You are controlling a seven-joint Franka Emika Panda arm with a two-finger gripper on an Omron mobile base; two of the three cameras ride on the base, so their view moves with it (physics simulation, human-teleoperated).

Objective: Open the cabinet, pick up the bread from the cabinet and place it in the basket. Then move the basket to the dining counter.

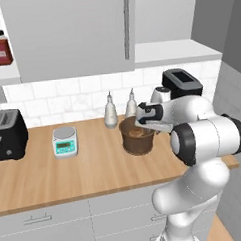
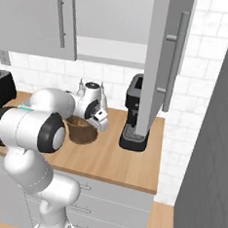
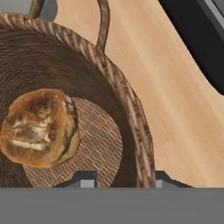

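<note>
The wooden desk [image 1: 95, 169] runs along the white-tiled wall, over grey drawers. At its left end sits a black toaster [image 1: 8, 134]. Near it, a bit further forward, is a small teal scale [image 1: 64, 141]. Two pale bottles [image 1: 110, 113] stand side by side at the back, against the tiles. Just in front of them rests the basket [image 1: 137, 136], round and dark brown, upright on the wood; the bread [image 3: 39, 127] lies on its woven floor. At the right end stands a black coffee machine [image 2: 135, 120], close to the wall. Higher up on the left, a shelf [image 1: 4, 74] carries a red jar [image 1: 0, 47].
</note>
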